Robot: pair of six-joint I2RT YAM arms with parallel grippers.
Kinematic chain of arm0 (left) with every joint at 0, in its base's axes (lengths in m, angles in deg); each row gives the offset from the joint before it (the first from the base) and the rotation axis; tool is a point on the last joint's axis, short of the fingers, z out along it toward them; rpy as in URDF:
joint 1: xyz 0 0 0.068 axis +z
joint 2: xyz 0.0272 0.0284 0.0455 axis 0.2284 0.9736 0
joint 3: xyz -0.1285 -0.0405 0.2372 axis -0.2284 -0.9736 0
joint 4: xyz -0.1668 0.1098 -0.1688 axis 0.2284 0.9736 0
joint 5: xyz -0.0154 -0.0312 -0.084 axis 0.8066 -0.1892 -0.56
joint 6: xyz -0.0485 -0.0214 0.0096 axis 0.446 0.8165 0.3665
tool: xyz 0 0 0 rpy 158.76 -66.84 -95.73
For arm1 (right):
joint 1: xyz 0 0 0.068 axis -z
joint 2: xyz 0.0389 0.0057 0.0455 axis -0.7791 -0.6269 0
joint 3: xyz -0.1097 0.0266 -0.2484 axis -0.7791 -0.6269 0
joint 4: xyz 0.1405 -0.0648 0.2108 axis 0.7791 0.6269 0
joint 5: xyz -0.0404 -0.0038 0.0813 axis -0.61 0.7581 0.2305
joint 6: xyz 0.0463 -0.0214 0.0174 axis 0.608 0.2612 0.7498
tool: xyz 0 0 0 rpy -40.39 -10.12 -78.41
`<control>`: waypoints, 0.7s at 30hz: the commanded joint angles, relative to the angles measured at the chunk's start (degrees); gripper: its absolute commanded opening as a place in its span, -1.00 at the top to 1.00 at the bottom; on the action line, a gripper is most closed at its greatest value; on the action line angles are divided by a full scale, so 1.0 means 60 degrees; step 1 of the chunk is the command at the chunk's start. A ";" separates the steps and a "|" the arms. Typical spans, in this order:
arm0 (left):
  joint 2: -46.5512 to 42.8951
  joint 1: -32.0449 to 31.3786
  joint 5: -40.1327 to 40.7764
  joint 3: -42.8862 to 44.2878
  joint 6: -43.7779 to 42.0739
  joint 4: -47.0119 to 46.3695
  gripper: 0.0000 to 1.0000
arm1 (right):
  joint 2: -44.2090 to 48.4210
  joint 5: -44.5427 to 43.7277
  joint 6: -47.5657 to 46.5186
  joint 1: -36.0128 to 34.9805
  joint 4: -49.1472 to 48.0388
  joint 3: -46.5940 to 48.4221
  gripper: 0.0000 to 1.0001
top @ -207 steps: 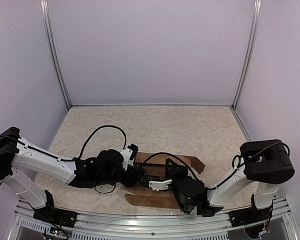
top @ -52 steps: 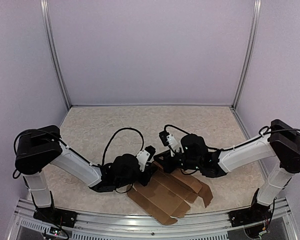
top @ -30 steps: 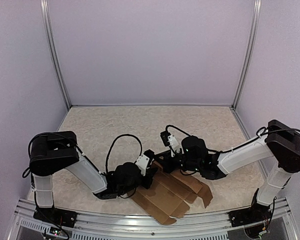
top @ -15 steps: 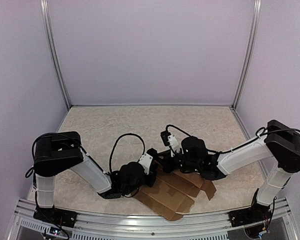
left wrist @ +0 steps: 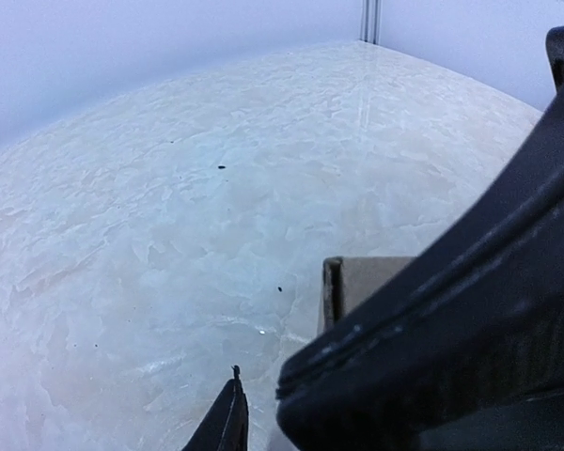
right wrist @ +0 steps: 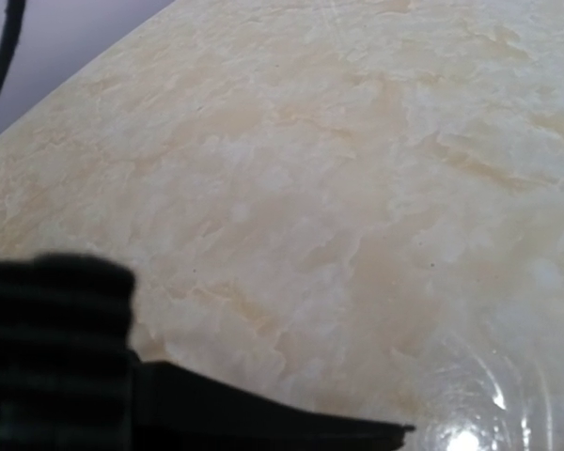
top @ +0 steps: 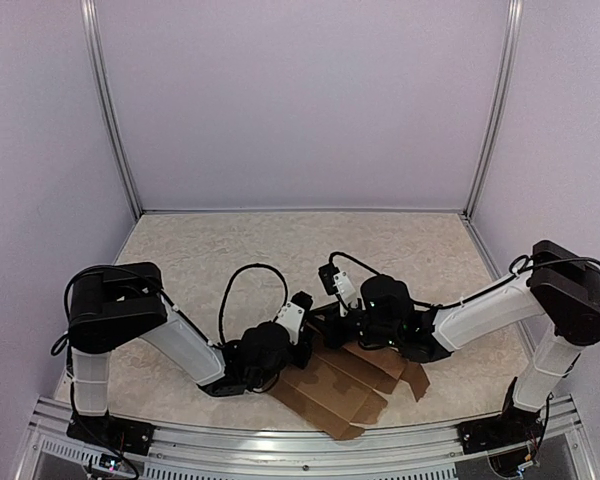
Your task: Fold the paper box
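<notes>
Partly folded on the table near its front edge, the paper box sits between the two arms. The left gripper is at the box's left edge; whether its jaws pinch cardboard cannot be told. The right gripper, fingers pressed together and holding nothing, is at the box's far edge.

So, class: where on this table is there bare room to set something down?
Free: the broad strip of table along the back wall. Crowded: front centre, where the left gripper and right gripper sit close together at the paper box.
</notes>
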 commanded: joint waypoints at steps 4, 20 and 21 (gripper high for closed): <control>0.0242 0.0030 0.0570 0.0288 -0.0183 -0.0224 0.35 | -0.0216 -0.0135 0.0119 -0.0118 0.0563 -0.0186 1.00; 0.0783 0.0030 0.0257 0.0855 -0.0516 -0.0152 0.88 | -0.0231 -0.0209 0.0225 -0.0130 0.0513 -0.0199 1.00; 0.0783 0.0030 0.0254 0.0848 -0.0517 -0.0152 0.98 | -0.0227 -0.0225 0.0244 -0.0143 0.0502 -0.0201 1.00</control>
